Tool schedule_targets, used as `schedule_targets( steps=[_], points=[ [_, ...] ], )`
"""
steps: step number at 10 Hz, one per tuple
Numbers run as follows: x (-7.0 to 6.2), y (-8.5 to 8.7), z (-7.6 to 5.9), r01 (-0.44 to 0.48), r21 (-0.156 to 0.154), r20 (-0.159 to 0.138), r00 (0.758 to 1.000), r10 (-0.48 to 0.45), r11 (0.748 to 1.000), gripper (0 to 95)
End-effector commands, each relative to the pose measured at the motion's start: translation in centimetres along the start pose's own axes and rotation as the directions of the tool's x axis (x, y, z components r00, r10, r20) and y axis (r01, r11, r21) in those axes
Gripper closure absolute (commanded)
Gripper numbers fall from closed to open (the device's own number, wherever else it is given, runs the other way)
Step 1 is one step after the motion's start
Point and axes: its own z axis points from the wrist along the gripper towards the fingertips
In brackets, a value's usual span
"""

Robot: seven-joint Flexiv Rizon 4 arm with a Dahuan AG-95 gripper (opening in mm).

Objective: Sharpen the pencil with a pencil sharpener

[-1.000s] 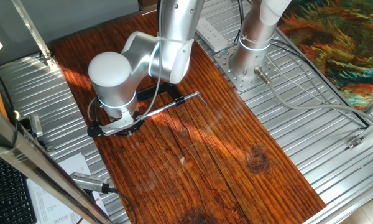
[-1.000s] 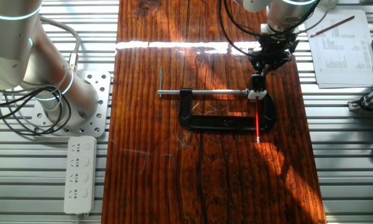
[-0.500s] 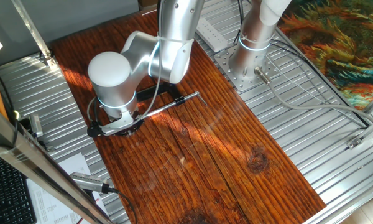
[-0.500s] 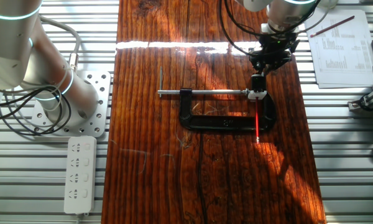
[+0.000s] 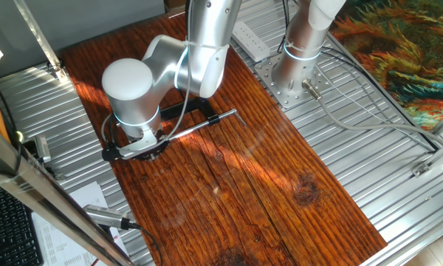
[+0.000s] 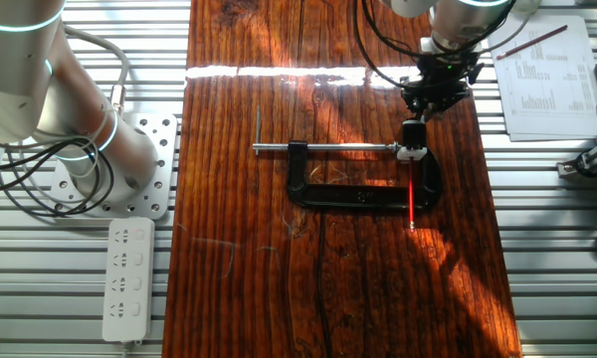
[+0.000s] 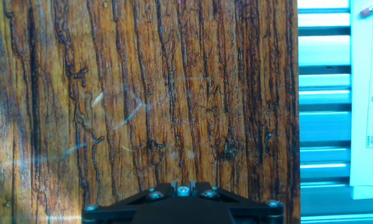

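Wooden tabletop (image 6: 239, 249), dark-grained, flanked by ribbed metal panels (image 6: 80, 288); silver arm (image 5: 184, 63) bent low over its edge. Black C-shaped clamp (image 6: 363, 194) with silver screw rod (image 6: 323, 148) at centre, opening toward 12 o'clock; white power strip (image 6: 126, 278) at 8 o'clock off the wood, printed sheet (image 6: 542, 85) at 2 o'clock. End effector (image 6: 430, 102) near clamp's 3 o'clock end, grip state impossible to tell; pencil sharpener (image 6: 411, 134) just under it, touching rod tip; pencil (image 6: 411, 202), thin red stick, running from sharpener toward 6 o'clock across clamp frame.
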Motion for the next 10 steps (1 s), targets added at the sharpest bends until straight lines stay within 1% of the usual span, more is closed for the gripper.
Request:
schedule_targets(
  steps=[1, 4, 6, 8, 9, 10],
  points=[
    [-0.02, 0.01, -0.05, 0.003, 0.0, -0.006, 1.0, -0.003, 1.0, 95.0],
    [0.12, -0.05, 0.01, 0.004, 0.007, -0.001, 1.0, -0.004, 1.0, 95.0],
    [0.36, -0.15, 0.27, -0.006, 0.008, 0.039, 0.999, 0.005, 1.0, 95.0],
    [0.4, -0.17, 0.29, -0.014, 0.011, 0.051, 0.999, 0.013, 1.0, 95.0],
    [0.41, -0.17, 0.29, -0.02, 0.011, 0.064, 0.998, 0.02, 1.0, 95.0],
    [0.44, -0.19, 0.29, -0.022, 0.011, 0.07, 0.997, 0.022, 1.0, 95.0]
  ],
)
